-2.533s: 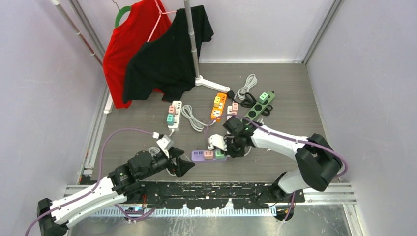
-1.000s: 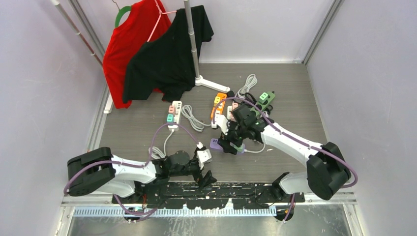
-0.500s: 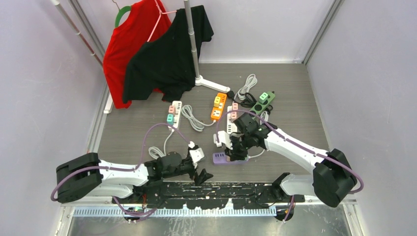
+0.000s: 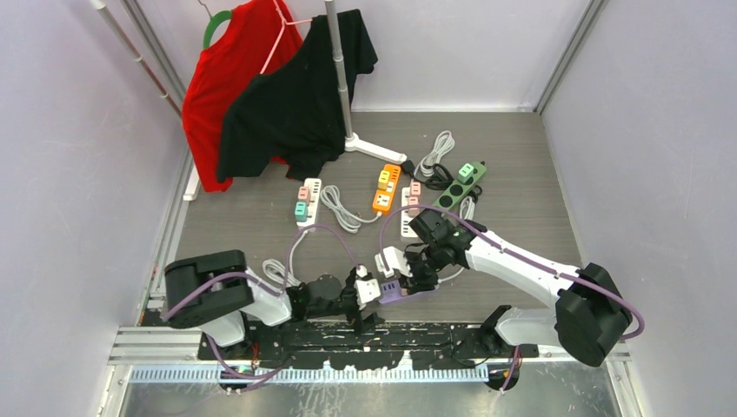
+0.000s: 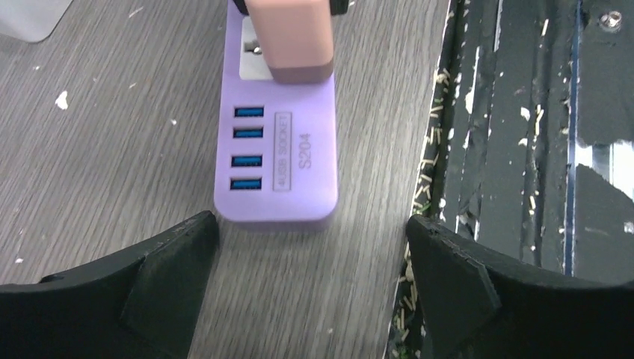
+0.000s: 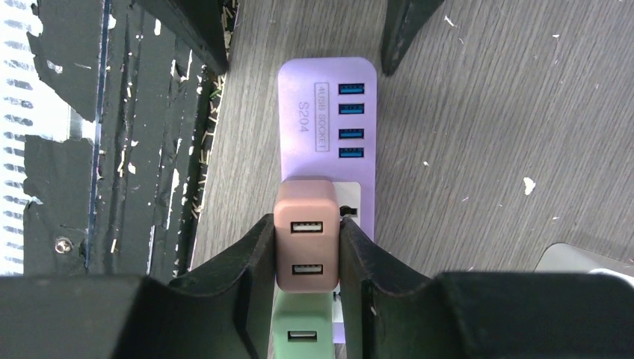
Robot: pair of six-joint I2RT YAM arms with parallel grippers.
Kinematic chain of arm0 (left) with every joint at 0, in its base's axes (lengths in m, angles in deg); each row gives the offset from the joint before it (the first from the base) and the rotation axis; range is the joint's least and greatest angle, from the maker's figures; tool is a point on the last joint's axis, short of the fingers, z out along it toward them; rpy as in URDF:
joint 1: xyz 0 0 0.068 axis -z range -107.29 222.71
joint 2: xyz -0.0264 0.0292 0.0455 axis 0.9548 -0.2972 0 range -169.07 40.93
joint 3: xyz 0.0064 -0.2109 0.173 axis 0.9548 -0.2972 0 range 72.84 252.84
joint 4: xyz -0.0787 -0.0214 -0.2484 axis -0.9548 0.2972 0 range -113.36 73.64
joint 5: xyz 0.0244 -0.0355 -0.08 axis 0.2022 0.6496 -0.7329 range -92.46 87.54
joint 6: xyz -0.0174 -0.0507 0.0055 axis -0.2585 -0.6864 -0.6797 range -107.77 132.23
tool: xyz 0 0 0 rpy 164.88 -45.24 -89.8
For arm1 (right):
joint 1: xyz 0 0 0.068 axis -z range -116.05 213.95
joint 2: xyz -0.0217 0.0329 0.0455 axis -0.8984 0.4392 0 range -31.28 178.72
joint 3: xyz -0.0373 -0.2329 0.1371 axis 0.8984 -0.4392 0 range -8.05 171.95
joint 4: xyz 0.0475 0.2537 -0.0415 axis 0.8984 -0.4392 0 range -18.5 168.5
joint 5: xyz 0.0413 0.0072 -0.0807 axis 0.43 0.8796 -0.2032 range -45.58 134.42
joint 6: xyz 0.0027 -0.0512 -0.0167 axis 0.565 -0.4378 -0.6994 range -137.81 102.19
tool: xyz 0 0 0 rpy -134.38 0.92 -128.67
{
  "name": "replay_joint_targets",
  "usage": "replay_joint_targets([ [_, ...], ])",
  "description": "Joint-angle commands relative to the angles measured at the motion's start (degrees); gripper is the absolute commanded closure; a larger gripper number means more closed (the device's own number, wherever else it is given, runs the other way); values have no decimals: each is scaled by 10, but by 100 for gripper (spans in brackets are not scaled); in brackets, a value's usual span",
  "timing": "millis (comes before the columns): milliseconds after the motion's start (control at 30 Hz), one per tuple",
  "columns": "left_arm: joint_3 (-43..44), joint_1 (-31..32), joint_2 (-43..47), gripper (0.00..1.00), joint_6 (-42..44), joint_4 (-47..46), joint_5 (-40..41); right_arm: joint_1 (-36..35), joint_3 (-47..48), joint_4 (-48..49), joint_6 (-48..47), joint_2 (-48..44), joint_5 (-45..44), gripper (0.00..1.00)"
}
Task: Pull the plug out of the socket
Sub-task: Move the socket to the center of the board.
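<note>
Currently, purple power strip (image 4: pixel 395 293) lies flat at the near edge of the tabletop (image 4: pixel 521 174), about mid-width, with 1 long side just beside the black base plate (image 5: pixel 523 149). Pink plug (image 6: pixel 305 243) sits in the socket next to the strip's 4 USB ports; green plug (image 6: pixel 301 329) is in the next socket along.

Well apart toward the far edge: white strip (image 4: pixel 306 201), orange strip (image 4: pixel 387 188), green strip (image 4: pixel 461 184), with coiled cords among them. Rack pole (image 4: pixel 341 69) with red shirt (image 4: pixel 230 78) and black shirt (image 4: pixel 300 95) stands toward the far left corner. None of these crowd the purple strip.

Right gripper (image 6: pixel 306 224) reaches in from the right, angled down, jaws clamped on the pink plug's 2 side faces. Left gripper (image 5: pixel 310 224) lies low along the near edge, jaws spread wide, tips either side of the strip's USB end, holding nothing; contact with the strip not discernible.

Bare wood on the strip's far side; base plate bounds the near side.
</note>
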Motion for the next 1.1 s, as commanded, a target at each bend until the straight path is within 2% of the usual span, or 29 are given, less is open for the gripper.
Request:
replay_joint_targets([
  [0, 7, 5, -50, 5, 19, -176, 51, -7, -14, 16, -9, -3, 0, 63],
  [67, 10, 4, -70, 8, 17, -191, 53, -7, -14, 15, -9, -4, 0, 61],
  [200, 32, 4, -100, 22, 3, -193, 45, -7, -12, 13, -9, -6, 5, 58],
  [300, 38, 4, -127, 27, 0, -216, 47, -7, -12, 10, -10, -8, 9, 57],
  [500, 43, 3, -177, 30, -9, -297, 61, -7, -12, 11, -8, -8, 6, 57],
  [833, 56, 4, -187, 33, -12, -297, 63, 12, 1, 12, 20, -20, 13, 56],
  [967, 62, 3, -201, 43, -10, -297, 55, 50, 16, -24, 12, -42, 38, 43],
  [1000, 62, 3, -205, 49, -9, -297, 55, 62, 21, -39, 6, -53, 49, 38],
  [1067, 60, 3, -207, 69, -11, -297, 54, 92, 29, -68, -12, -73, 70, 32],
])
